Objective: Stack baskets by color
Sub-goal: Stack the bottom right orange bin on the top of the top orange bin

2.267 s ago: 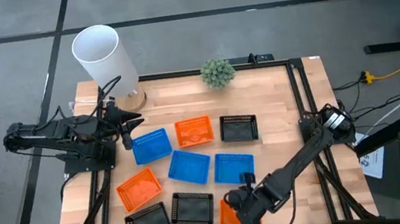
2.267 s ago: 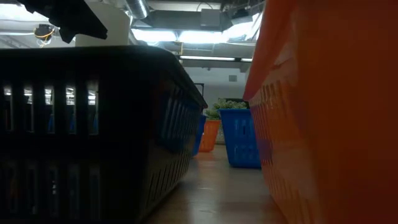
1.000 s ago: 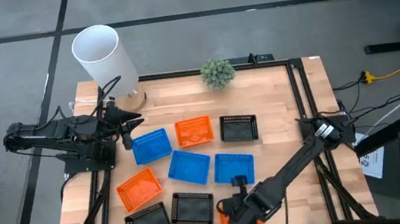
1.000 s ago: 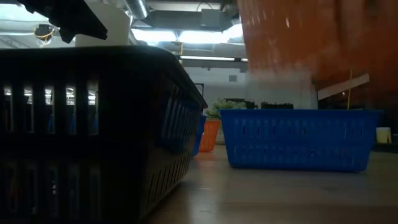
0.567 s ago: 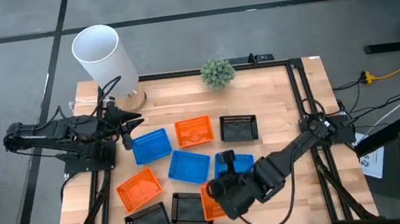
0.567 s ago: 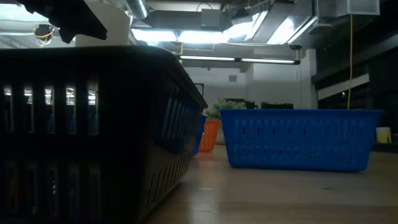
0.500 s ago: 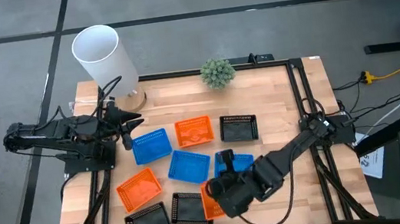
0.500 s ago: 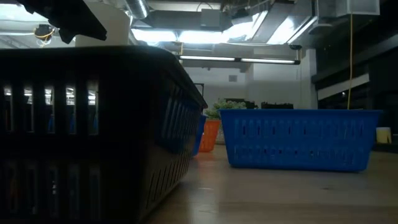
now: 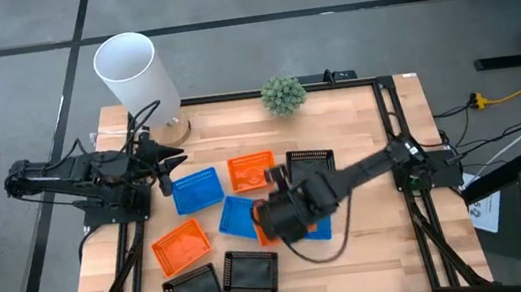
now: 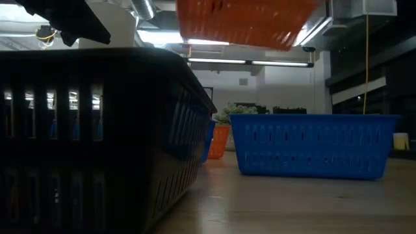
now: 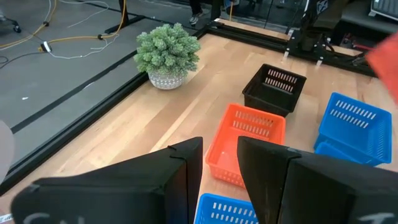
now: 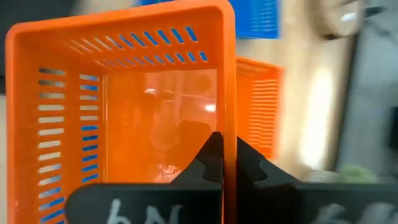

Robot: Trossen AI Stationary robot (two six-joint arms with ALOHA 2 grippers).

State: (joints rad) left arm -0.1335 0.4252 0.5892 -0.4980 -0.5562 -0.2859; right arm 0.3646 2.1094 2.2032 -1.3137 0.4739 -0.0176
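Note:
My right gripper (image 12: 229,146) is shut on an orange basket (image 12: 124,112) and holds it high over the two blue baskets (image 9: 241,214) at mid-table. In the low view that basket (image 10: 240,23) hangs near the picture's top. Flat on the table stand two more orange baskets (image 9: 252,170) (image 9: 181,245), a third blue one (image 9: 196,190), and three black ones (image 9: 310,165) (image 9: 192,291) (image 9: 252,271). My left gripper (image 11: 221,165) waits open at the table's left edge, with nothing between its fingers. My right gripper pinches one side wall of the orange basket at its rim (image 12: 229,118), one finger (image 12: 211,155) inside the basket and the other outside. The fingers slant down from the table's right. The basket is lifted clear of the table and slightly tilted.
A tall white cylinder (image 9: 135,77) stands at the far left corner and a small green plant (image 9: 283,94) at the far edge. A black basket (image 10: 97,130) fills the left of the low view. Bare wood lies along the table's near right part (image 9: 375,252).
My right gripper has lifted the orange basket from the table's near edge and carried it up and toward the far left, over the blue baskets, rolling as it went. The basket is now well clear of the table. The other baskets have kept their places.

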